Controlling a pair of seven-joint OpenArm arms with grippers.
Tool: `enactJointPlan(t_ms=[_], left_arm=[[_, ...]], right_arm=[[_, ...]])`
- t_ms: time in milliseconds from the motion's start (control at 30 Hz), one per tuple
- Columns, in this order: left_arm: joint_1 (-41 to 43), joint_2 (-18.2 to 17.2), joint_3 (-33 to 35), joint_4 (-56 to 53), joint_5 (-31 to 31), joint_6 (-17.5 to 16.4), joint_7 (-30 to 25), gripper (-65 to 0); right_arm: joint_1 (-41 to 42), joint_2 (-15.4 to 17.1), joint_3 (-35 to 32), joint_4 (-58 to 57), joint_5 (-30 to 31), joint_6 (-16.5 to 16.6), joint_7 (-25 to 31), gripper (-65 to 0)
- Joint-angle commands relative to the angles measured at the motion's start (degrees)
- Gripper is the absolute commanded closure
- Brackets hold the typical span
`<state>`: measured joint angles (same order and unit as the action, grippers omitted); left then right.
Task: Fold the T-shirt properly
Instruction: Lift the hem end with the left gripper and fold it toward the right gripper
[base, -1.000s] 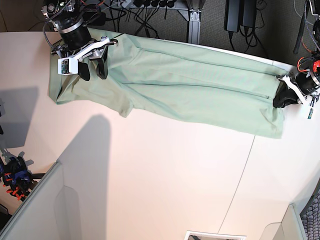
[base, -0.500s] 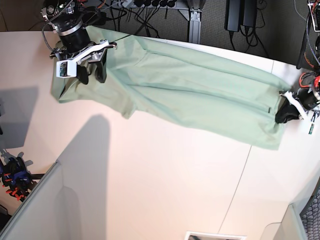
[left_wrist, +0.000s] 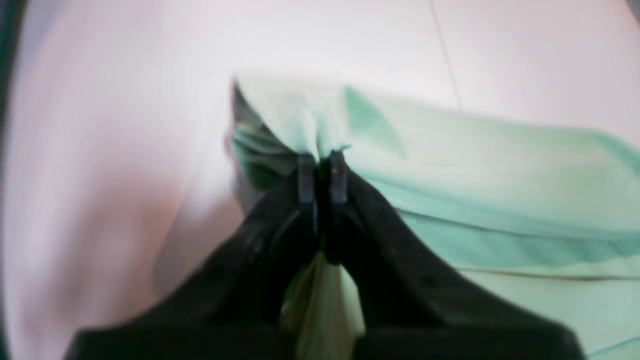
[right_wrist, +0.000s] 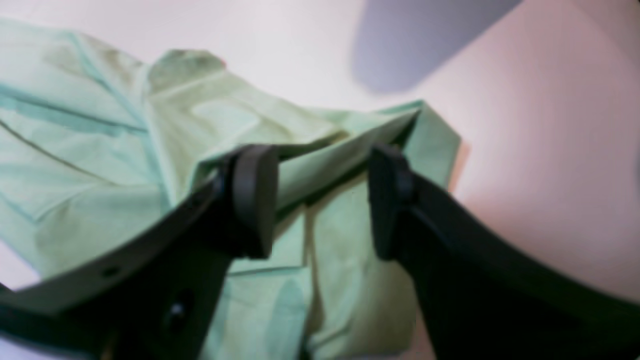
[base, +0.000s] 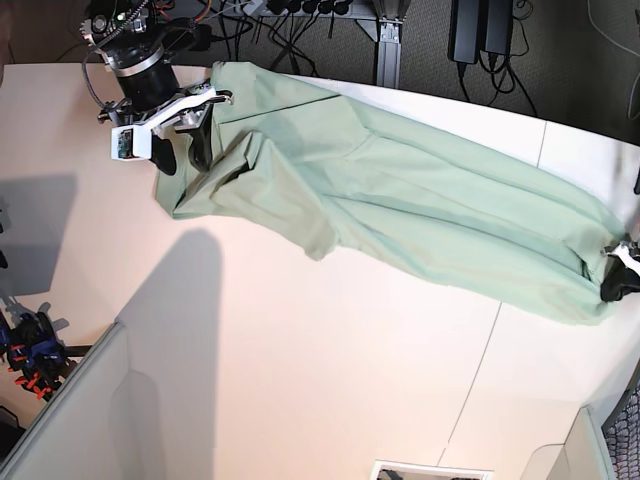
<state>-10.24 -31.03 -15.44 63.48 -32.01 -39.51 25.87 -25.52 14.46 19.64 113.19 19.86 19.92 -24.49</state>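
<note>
Left gripper (left_wrist: 320, 175): jaws pressed together, pinching a bunched edge of the T-shirt (left_wrist: 490, 170); cloth also hangs down between the black fingers (left_wrist: 400, 260) behind the tips. In base view it sits at the far right table edge (base: 617, 281), gripping the shirt's right-hand end.

Right gripper (right_wrist: 322, 200): jaws spread, nothing clamped. A folded edge of the shirt (right_wrist: 125, 150) runs between the two pads (right_wrist: 255, 197); can't tell whether either pad touches it. In base view it (base: 180, 140) hovers over the shirt's upper-left end.

T-shirt (base: 400, 205): pale mint green, stretched diagonally across the white table (base: 300, 380) from upper left to lower right, long creases running its length, left end rumpled with a flap folded down.

Around: cables and black power bricks (base: 480, 30) behind the table's far edge, orange-and-black clamps (base: 30, 350) at lower left, grey panel (base: 70, 420) in the bottom-left corner. Arm shadows on the table left of the shirt. Nothing lies across the shirt apart from the grippers.

No legible writing or labels; both wrist views are blurred.
</note>
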Motion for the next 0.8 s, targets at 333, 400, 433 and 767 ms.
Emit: enactJointPlan(t_ms=[333,400,433,767], left_arm=[[2.99,-1.03,-0.22,15.76,-1.62,-0.49,0.74,0.0],[4.68,-0.94,-0.2,19.28,-1.64,-0.49,1.16,0.0],[5.57,-0.72,-0.2,21.35,-1.64,-0.49,1.27,0.0],[10.12,7.65,15.23,33.11,6.12,-0.49,2.23,0.0]], right_arm=[[1.09,0.59,0.39,1.05,0.52,-0.2,1.6,-29.7],[1.25,0.59,0.39,1.05,0.52,-0.2,1.6,-29.7],[1.27,0.59,0.39,1.05,0.52,-0.2,1.73,-29.7],[1.36,0.59,0.39,1.05,0.5,-0.17,1.99,-29.7]])
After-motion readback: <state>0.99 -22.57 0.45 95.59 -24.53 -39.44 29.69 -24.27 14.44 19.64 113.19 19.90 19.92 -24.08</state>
